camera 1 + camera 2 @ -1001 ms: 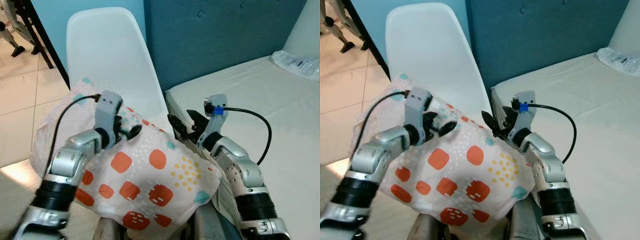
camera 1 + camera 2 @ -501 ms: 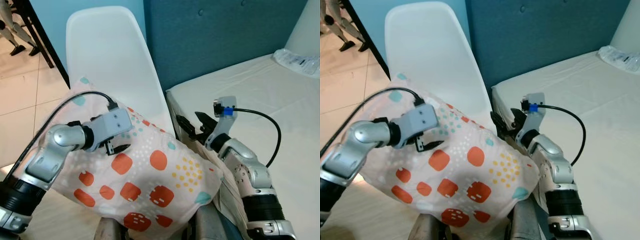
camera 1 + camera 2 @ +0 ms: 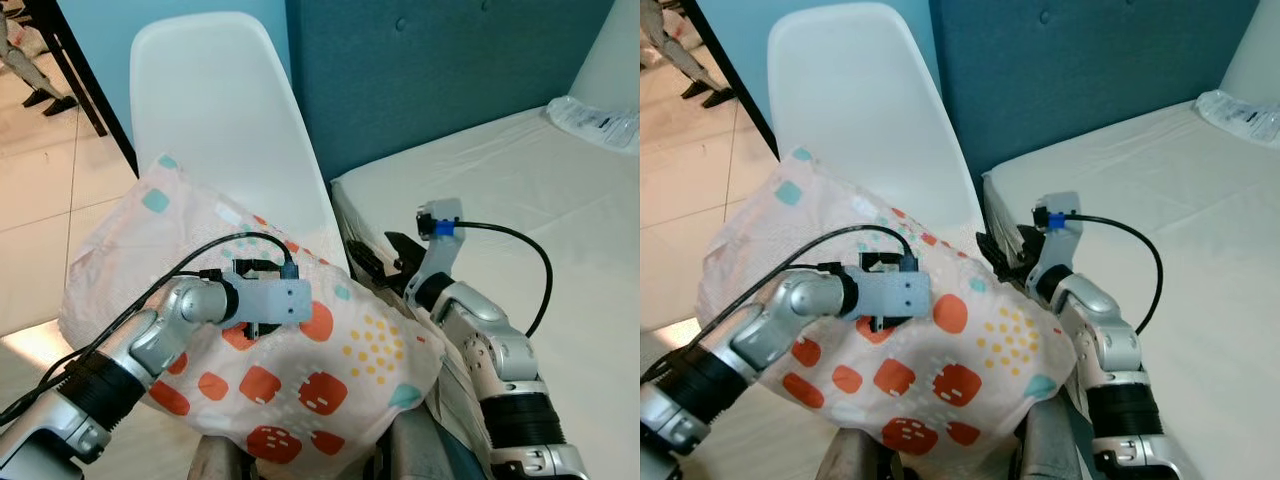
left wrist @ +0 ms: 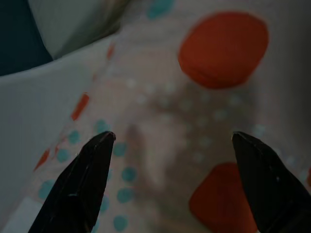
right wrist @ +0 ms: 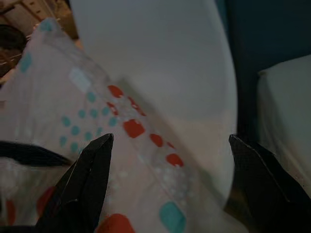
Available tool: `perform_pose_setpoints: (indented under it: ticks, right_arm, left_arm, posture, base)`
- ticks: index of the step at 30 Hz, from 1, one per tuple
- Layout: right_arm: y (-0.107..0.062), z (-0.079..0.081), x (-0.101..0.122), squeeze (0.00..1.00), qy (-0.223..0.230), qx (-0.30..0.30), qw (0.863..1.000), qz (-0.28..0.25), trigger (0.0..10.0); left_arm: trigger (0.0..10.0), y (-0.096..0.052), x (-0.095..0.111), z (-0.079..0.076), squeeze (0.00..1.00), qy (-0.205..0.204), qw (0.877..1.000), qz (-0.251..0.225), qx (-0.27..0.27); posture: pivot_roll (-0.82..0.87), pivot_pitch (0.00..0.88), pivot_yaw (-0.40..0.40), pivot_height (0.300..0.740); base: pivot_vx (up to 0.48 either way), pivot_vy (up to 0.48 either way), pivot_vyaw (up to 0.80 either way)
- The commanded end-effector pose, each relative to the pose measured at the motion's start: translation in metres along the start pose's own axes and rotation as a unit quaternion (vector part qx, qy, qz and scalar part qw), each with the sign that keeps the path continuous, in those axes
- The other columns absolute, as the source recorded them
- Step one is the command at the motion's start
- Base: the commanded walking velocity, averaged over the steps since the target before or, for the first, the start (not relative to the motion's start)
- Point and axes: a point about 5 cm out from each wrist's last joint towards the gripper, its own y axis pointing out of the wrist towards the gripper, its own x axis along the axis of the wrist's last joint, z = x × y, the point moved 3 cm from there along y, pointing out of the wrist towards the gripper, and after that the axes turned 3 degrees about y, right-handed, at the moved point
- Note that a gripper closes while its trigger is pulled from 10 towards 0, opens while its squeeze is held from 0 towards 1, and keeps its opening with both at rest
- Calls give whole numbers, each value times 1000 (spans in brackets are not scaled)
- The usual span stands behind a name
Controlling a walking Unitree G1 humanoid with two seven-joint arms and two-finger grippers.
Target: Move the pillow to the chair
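A pillow (image 3: pixel 330 350), pale with orange squares and teal dots, lies across the seat of the white chair (image 3: pixel 215 100) and overhangs its front edge. My left gripper (image 3: pixel 254 300) hovers over the middle of the pillow, open, its fingers (image 4: pixel 92 165) spread above the fabric with nothing between them. My right gripper (image 3: pixel 380 258) is open at the pillow's right edge, by the gap between chair and bed. In the right wrist view its fingers (image 5: pixel 82 179) frame the pillow (image 5: pixel 97 126) and the chair's backrest (image 5: pixel 155 58).
A bed with a white mattress (image 3: pixel 520 190) stands close on the right, against a dark blue padded wall (image 3: pixel 430 70). A clear plastic bag (image 3: pixel 595 120) lies on the bed's far corner. Tiled floor (image 3: pixel 40 200) and a dark furniture leg (image 3: pixel 95 90) are on the left.
My left arm has swung down and right, its gripper turning off the pillow's upper part to its middle. My right gripper has sunk slightly by the pillow's edge. The pillow stays put.
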Motion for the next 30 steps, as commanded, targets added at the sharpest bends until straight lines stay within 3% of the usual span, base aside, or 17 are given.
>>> perform_pose_setpoints:
  ticks: [1,16,22,23,26,27,30]
  right_arm:
    - [0,5,-3,0,8,9,1000,4,10000]
    - [1,7,-1,0,8,6,1000,0,10000]
    - [1,7,-1,0,7,5,1000,0,10000]
    - [1,7,-1,0,7,4,1000,0,10000]
    - [1,7,-1,0,7,3,1000,0,10000]
    - [1,7,-1,0,7,3,1000,0,10000]
    - [1,8,-1,0,7,2,1000,-1,10000]
  left_arm:
    - [10000,9,-3,-9,0,31,999,15,-12]
    - [10000,33,-9,-15,0,86,994,61,21]
    - [10000,40,-14,-12,0,87,991,84,52]
    - [10000,41,-16,-11,0,73,992,90,58]
    - [10000,45,-22,-10,0,-56,991,92,81]
    - [10000,45,-22,-10,0,-56,991,92,81]
    - [10000,48,-25,-19,0,-121,987,87,66]
  posture:
    - [-41,185,60,611]
    - [-45,179,64,611]
    - [-48,178,67,611]
    - [-49,176,67,611]
    - [-51,177,69,611]
    - [-51,177,69,611]
    - [-51,178,71,611]
  base:
    - [0,0,0]
    - [0,0,0]
    - [0,0,0]
    - [0,0,0]
    - [0,0,0]
    - [0,0,0]
    - [0,0,0]
